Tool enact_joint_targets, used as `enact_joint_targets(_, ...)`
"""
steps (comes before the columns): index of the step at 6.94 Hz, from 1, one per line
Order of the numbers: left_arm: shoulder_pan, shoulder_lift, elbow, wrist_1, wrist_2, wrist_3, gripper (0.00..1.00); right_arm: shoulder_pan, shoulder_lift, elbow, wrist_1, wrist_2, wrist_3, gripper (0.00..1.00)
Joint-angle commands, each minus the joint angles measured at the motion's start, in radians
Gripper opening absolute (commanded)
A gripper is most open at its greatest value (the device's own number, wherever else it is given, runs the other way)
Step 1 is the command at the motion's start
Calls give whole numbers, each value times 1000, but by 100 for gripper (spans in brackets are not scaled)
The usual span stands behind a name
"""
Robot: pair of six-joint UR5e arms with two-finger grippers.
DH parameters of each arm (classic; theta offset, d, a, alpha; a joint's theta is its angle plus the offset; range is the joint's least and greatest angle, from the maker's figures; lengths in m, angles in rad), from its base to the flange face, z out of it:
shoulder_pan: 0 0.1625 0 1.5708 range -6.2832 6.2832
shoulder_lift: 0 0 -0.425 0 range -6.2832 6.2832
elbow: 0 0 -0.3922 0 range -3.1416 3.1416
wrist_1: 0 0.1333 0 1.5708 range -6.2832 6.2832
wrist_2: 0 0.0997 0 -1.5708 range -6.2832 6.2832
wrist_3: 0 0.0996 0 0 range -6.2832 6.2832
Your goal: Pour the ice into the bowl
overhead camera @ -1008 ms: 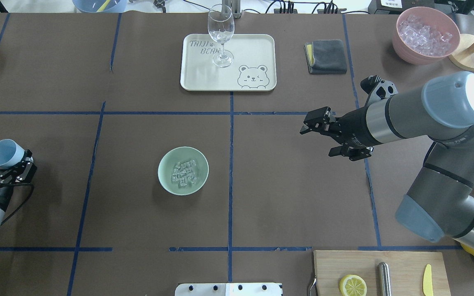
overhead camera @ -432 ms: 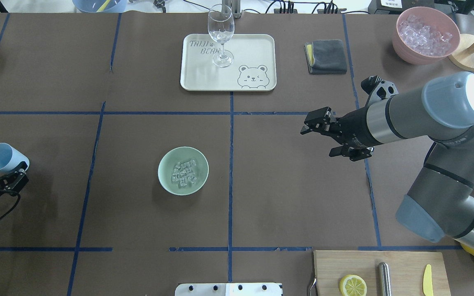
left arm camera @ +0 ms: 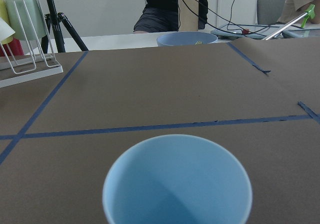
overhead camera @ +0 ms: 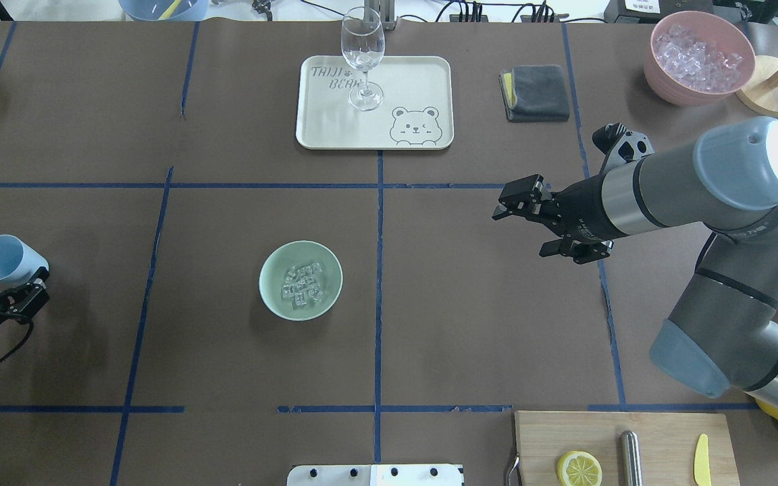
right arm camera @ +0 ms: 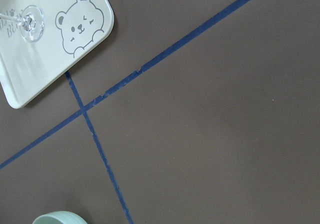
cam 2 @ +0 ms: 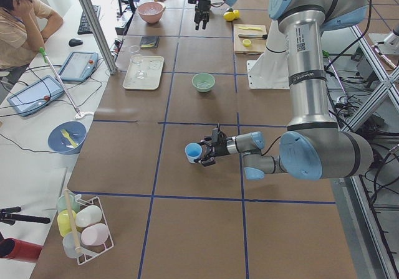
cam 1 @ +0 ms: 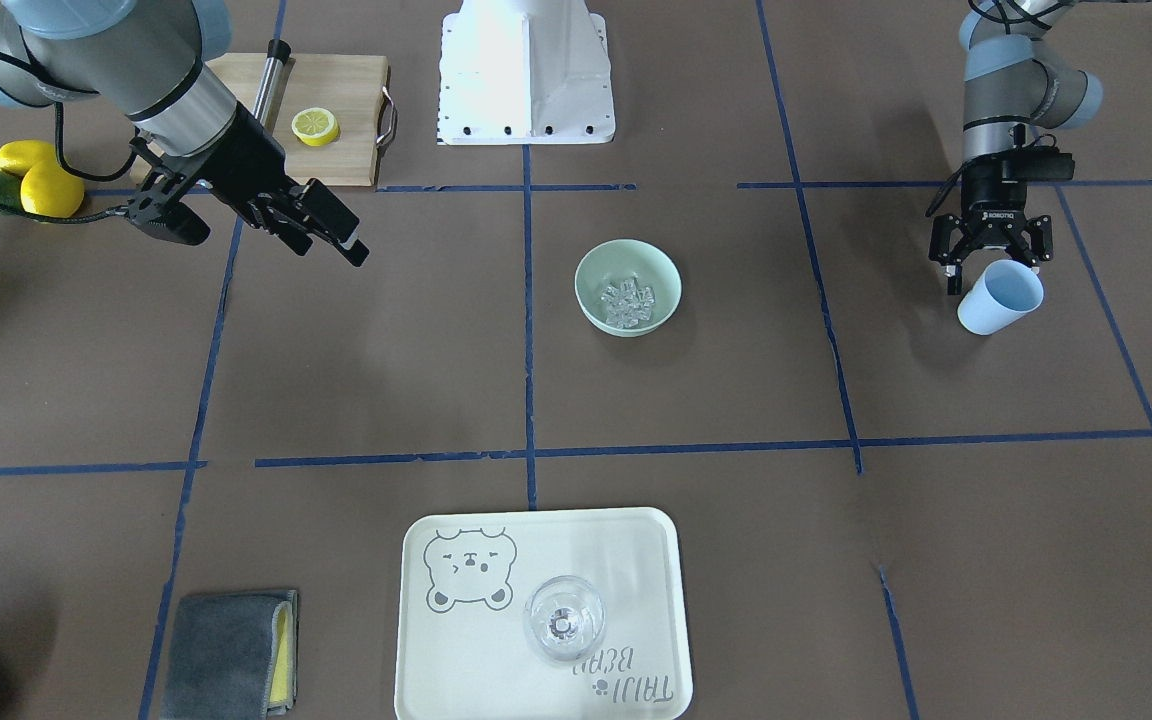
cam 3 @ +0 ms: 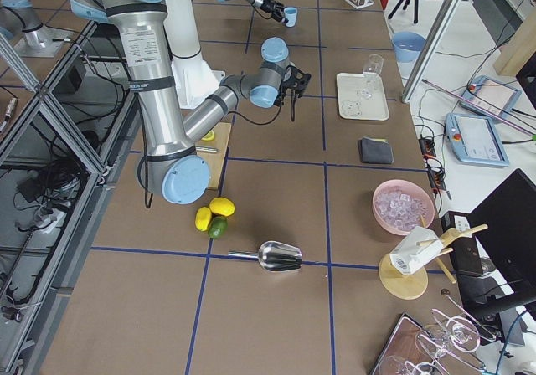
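Observation:
The mint-green bowl [overhead camera: 265, 280] stands near the table's middle with several clear ice cubes [overhead camera: 302, 282] in it; it also shows in the front view [cam 1: 626, 325], with the ice [cam 1: 629, 294] inside. An empty blue cup [overhead camera: 0, 260] stands upright at the far left edge. My left gripper [overhead camera: 3, 289] is open just behind the cup, its fingers spread beside the cup. The left wrist view shows the cup [left arm camera: 177, 180] empty. My right gripper [overhead camera: 521, 235] is open and empty, held above the table right of the bowl.
A pink bowl [overhead camera: 662, 84] full of ice sits at the back right by a wooden stand [overhead camera: 770, 94]. A bear tray [overhead camera: 416, 81] with a wine glass [overhead camera: 362, 57] and a grey cloth [overhead camera: 536, 92] lie at the back. A cutting board [overhead camera: 659, 432] lies front right.
My left gripper has moved only slightly, and its fingers are still open beside the blue cup, which stands on the table. The right arm has not moved.

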Motion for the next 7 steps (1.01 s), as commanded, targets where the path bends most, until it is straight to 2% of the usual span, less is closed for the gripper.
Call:
enact_joint_targets(1,-4,69,-98,0,61,36,100,1,0,-1,0,0,0,100)
enact_joint_targets(3,-6,77,-102,0,121,38,100,-1,-1,-3,0,0,0,100)
enact_joint_targets(5,-10,78,-126,-3,128,76,100,-1,-3,-4,0,0,0,100)
enact_joint_targets(6,-12,78,-141,-57,113,160,100,-2,-1,-6,0,0,0,100)
enact_joint_targets(7,-24,95,-141,-94,6,183,100,-25,5,-6,-1,-8,2,100)
